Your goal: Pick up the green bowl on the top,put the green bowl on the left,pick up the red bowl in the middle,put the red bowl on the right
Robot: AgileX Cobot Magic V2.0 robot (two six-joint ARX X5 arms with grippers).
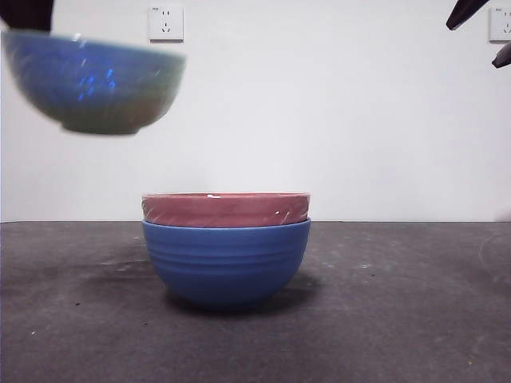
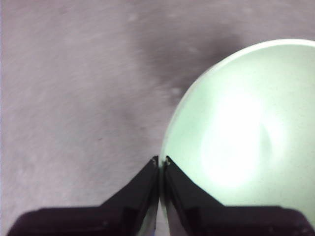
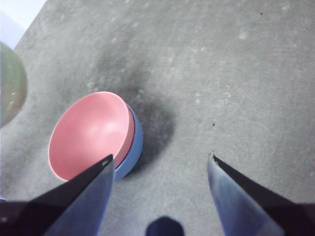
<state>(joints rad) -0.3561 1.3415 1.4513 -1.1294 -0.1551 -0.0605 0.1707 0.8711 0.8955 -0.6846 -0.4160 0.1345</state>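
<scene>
Green bowl (image 1: 96,84), glossy and motion-blurred, hung in the air at upper left, rim pinched by the clenched left gripper (image 2: 161,161). Red bowl (image 1: 226,210) sat nested in the blue bowl (image 1: 227,267) at centre. Right gripper (image 3: 160,162) hovered above, jaws spread wide, holding nothing.

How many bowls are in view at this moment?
3. The glossy ribbed green bowl hangs in the left gripper; the pinkish-red ribbed bowl sits nested in the blue ribbed bowl on the table.
</scene>
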